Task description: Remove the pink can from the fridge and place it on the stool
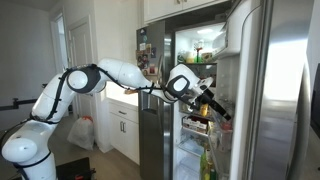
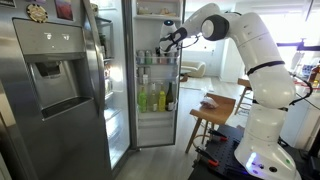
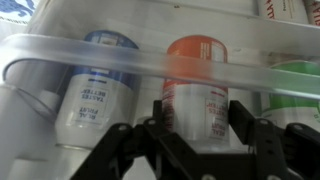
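Note:
The pink can [image 3: 197, 85], with an orange-pink top and a white label, stands on a fridge shelf behind a clear rail [image 3: 140, 60] in the wrist view. My gripper [image 3: 200, 112] has one finger on each side of the can, and the pads lie against its sides. In both exterior views the gripper [image 1: 222, 113] [image 2: 163, 45] reaches into the open stainless-steel fridge [image 1: 272, 90] [image 2: 50, 95] at upper-shelf height. The can is too small to make out there. The wooden stool [image 2: 216, 105] stands beside the robot base, in front of the fridge.
A blue-topped can [image 3: 95, 85] stands just left of the pink can, and a green item [image 3: 300, 80] stands to its right. Shelves below hold green bottles [image 2: 155, 98]. The open fridge door flanks the arm.

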Robot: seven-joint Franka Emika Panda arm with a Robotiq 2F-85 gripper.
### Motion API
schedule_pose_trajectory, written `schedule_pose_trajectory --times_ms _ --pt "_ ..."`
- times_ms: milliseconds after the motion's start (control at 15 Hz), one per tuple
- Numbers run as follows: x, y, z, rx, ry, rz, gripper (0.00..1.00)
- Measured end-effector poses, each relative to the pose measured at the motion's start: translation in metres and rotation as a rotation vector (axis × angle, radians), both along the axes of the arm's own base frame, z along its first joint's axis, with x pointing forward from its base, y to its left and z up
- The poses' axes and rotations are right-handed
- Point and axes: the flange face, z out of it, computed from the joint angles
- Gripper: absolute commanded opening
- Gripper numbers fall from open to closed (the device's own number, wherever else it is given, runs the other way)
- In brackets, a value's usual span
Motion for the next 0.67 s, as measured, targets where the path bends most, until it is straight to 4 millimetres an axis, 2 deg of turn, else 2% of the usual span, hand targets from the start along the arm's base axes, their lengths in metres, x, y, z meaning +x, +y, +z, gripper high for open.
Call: schedule_pose_trajectory --times_ms 267,333,533,667 --pt "0.0015 0.0011 -0.0007 -0.014 0.004 0.007 0.42" --pt "0.0018 0.0015 -0.0008 -0.018 0.005 0.009 0.92" --pt "0.0023 0.0019 -0.001 -0.025 0.008 0.012 1.0" --pt "0.0032 0.0023 0.002 -0.044 0.011 0.018 1.0"
